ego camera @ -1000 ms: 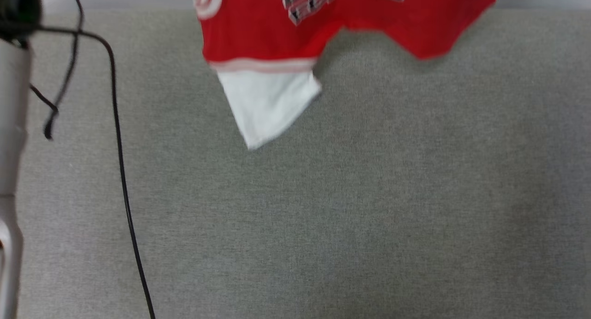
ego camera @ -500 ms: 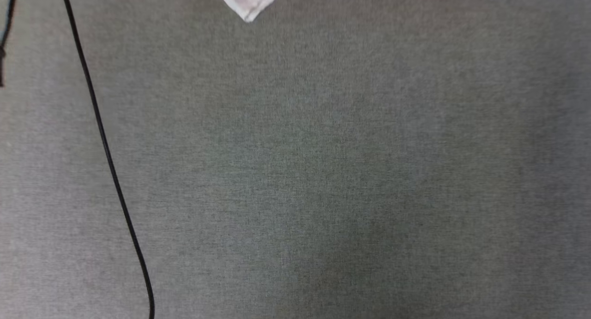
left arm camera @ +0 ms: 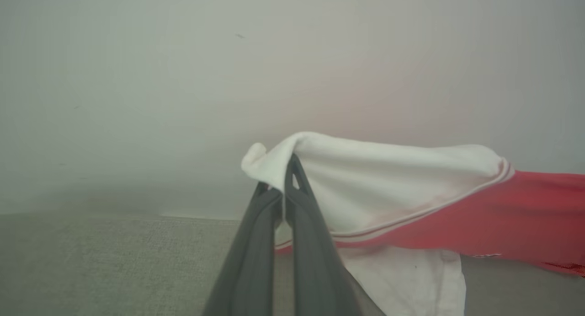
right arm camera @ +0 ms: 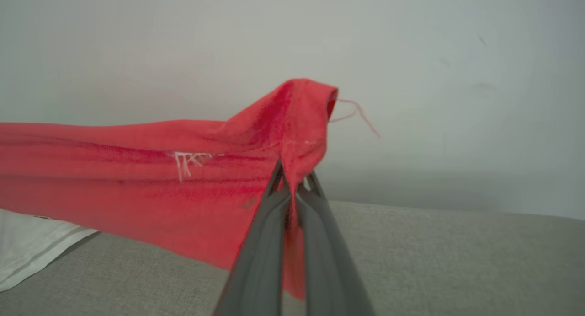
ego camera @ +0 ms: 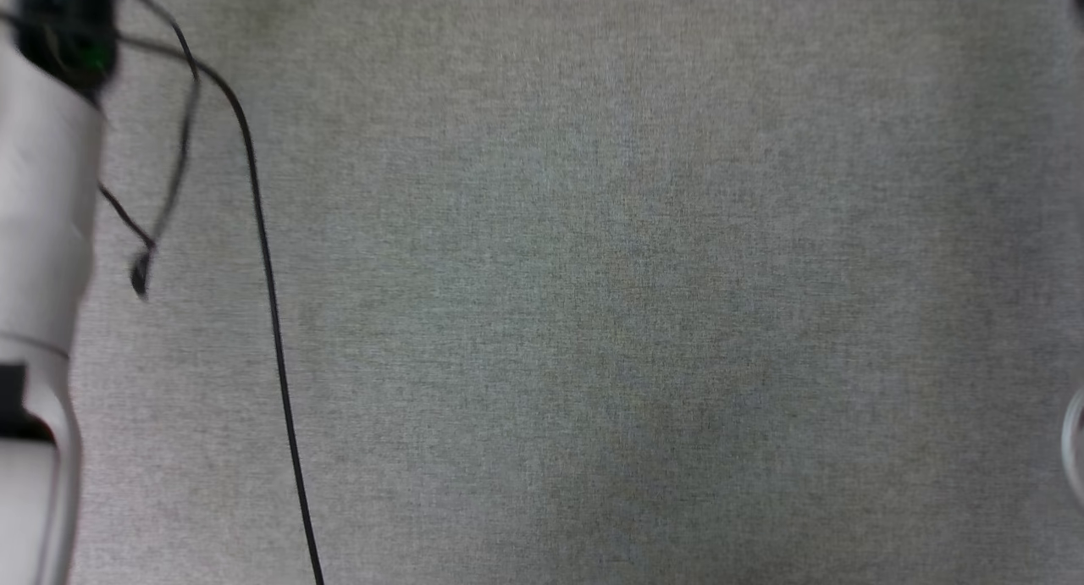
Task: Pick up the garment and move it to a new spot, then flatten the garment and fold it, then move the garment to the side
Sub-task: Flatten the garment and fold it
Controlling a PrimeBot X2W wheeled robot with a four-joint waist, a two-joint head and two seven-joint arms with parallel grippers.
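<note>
Red cloth of the garment [right arm camera: 151, 188] is hanging stretched between both claws above the grey fabric surface [ego camera: 593, 314]. The left gripper [left arm camera: 282, 183] is pinching a white sleeve [left arm camera: 388, 179], fingers closed tight on it; the right gripper [right arm camera: 295, 183] is clamping a red corner the same way.
</note>
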